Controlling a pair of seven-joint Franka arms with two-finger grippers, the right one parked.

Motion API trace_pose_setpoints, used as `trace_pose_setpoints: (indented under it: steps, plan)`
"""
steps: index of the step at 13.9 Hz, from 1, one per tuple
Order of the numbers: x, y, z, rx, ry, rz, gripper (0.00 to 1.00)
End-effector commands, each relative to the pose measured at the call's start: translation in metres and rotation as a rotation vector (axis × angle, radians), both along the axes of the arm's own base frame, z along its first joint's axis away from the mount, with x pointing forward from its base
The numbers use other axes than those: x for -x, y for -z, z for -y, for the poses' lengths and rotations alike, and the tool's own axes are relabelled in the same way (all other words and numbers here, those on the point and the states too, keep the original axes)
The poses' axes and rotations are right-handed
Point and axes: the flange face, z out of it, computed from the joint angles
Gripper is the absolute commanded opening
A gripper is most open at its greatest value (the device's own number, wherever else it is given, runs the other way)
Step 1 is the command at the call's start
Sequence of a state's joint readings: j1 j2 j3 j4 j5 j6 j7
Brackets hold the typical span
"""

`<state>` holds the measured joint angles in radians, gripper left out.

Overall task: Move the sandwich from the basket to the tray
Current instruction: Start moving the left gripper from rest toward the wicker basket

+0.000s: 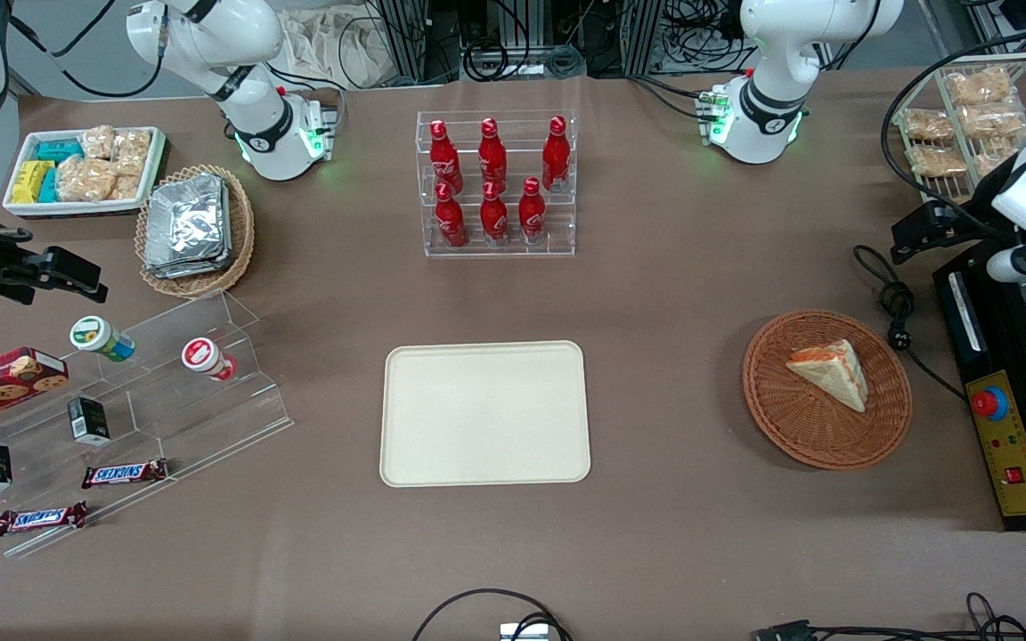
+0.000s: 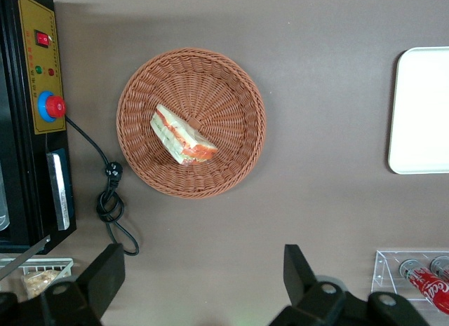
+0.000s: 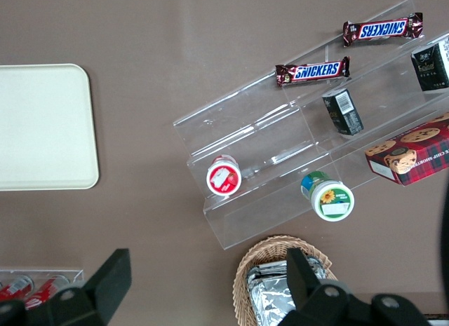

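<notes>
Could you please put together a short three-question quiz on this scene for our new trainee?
1. True or false: the sandwich lies in the basket.
2. What lies on the tray? A) a bottle B) nothing C) a sandwich
3. Fill in: the gripper hangs above the table with its fingers ____.

Key: 1 true; 2 B; 3 open, holding nothing, clear of the basket.

We see the left arm raised at the working arm's end of the table, its gripper [image 2: 203, 284] hanging well above the basket [image 1: 826, 389] and farther from the front camera than it. Its two black fingers [image 2: 105, 277] stand wide apart with nothing between them, touching nothing.
</notes>
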<state>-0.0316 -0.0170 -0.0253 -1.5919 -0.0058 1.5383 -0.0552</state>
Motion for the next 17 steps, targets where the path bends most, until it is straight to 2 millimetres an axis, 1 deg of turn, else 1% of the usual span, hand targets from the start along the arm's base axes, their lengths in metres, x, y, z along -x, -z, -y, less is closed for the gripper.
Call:
trace_pose_setpoints:
  steps: [1, 3, 4, 6, 7, 8, 9, 10, 13, 17]
  plan:
    - [-0.002, -0.007, -0.002, 0.011, -0.02, -0.005, 1.0]
    - [-0.004, -0.01, -0.003, 0.007, -0.02, 0.004, 1.0]
    - [-0.006, -0.008, -0.004, 0.005, -0.023, 0.001, 1.0]
    - [-0.011, 0.001, -0.015, -0.003, -0.046, -0.011, 1.0]
    - [-0.015, 0.011, -0.016, -0.006, -0.079, -0.024, 1.0]
    - [-0.02, 0.017, -0.018, -0.012, -0.136, -0.023, 1.0]
    - [-0.023, 0.026, -0.026, -0.013, -0.185, -0.025, 1.0]
    - [-0.024, 0.038, -0.028, -0.015, -0.211, -0.028, 1.0]
    - [-0.028, 0.08, -0.027, -0.022, -0.347, -0.015, 1.0]
    - [-0.027, 0.133, -0.029, -0.025, -0.444, -0.001, 1.0]
